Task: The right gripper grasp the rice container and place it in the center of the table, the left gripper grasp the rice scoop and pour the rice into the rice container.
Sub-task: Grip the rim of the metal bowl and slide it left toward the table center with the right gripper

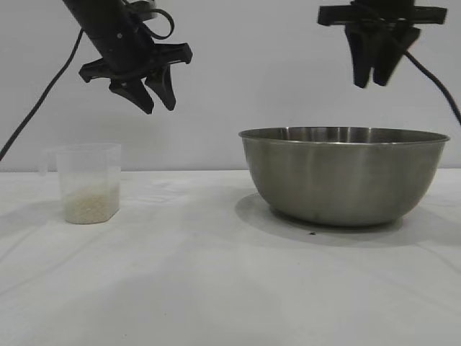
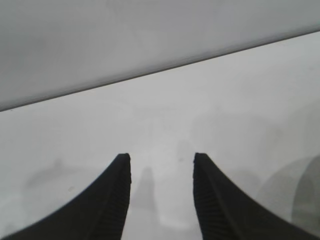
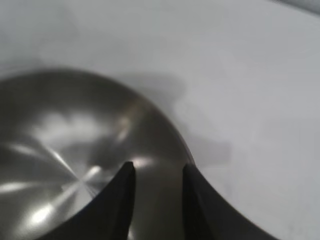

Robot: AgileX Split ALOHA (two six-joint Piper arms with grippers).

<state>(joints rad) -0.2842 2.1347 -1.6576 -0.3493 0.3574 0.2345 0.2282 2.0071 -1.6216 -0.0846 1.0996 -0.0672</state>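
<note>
Steel rice container (image 1: 344, 176) bare inside, rice scoop (image 1: 88, 183) holding rice (image 1: 89, 204), both grippers' fingers parted, empty

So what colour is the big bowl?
Brushed silver-grey steel bowl; exterior view shows it best.

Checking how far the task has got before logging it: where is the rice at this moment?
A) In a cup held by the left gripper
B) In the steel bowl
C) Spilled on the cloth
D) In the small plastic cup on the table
D: the rice lies in the bottom of the rice scoop, which stands on the table with the left gripper open above it, holding nothing.
</note>
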